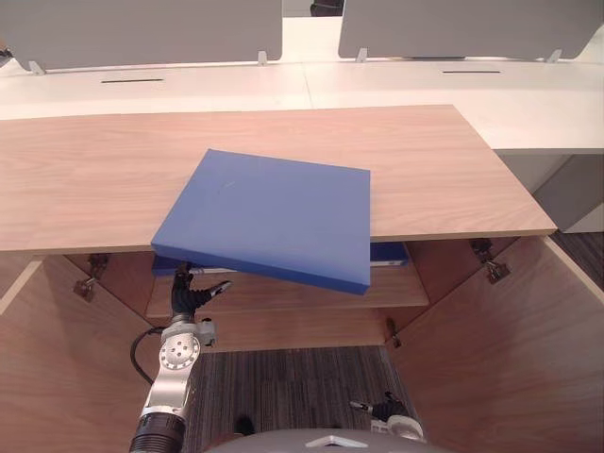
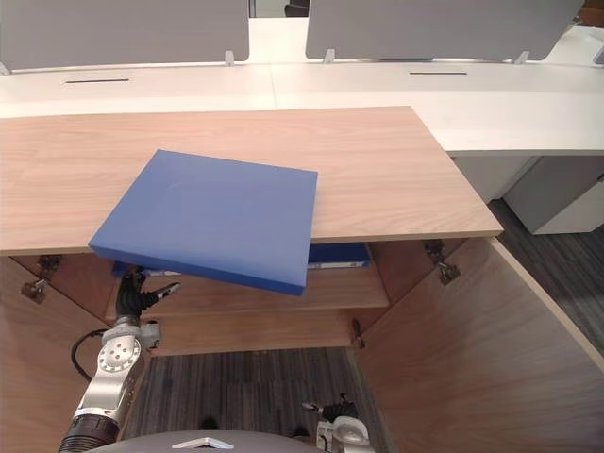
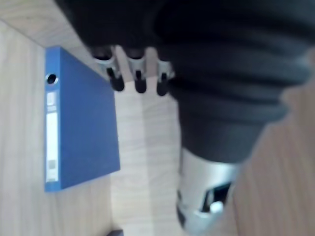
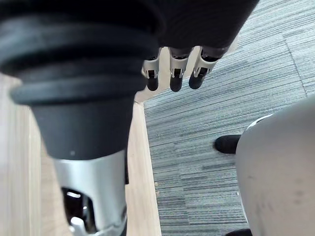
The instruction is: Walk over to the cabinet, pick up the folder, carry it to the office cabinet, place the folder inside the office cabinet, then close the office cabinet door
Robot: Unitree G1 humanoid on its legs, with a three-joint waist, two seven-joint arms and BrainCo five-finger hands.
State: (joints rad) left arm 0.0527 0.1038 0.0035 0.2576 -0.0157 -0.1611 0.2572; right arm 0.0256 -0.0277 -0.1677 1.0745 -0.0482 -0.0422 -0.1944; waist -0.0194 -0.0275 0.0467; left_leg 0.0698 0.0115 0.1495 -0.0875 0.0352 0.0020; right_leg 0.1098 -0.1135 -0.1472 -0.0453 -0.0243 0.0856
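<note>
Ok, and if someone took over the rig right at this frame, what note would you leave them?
Left hand: under the near-left corner of the tilted blue folder, which overhangs the cabinet top; fingers open.
Right hand: open, empty, low over the carpet.
Cabinet doors open; a second blue folder lies on the shelf inside.
Done: folder brought to the cabinet.
Left: place it inside, close the door.

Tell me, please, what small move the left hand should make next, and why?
Probably shift the open left hand left, leaving the large blue folder on the wooden cabinet top: it hangs tilted across that top's front edge, the left hand beneath its near corner, while the inner shelf, already holding a second blue folder, lies underneath.
</note>
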